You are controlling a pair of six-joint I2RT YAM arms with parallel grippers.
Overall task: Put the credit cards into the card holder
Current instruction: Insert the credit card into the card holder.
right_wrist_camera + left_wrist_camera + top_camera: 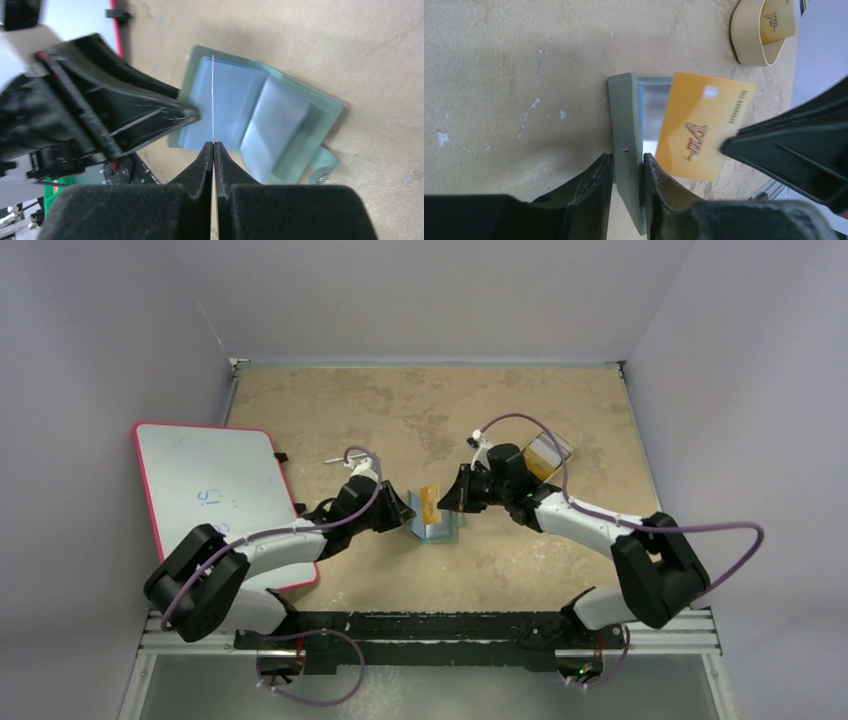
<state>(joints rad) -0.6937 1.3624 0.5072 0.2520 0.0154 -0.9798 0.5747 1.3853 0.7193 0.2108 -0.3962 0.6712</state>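
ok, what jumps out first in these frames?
The yellow-orange plastic card stands out first, pinched in the right end effector over the open grey-green folding card holder mid-table. The left end effector straddles the holder's raised cover. A big pink-rimmed whiteboard lies at the table's left edge, and a tan rounded tray at far right holds a second yellow card.

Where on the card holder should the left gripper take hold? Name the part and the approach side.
Best grip the outer grey-green cover of the card holder at its free edge, coming from the left, one finger each side. That flap stands up thin off the table, and this leaves the blue pockets facing the yellow card in the right gripper.
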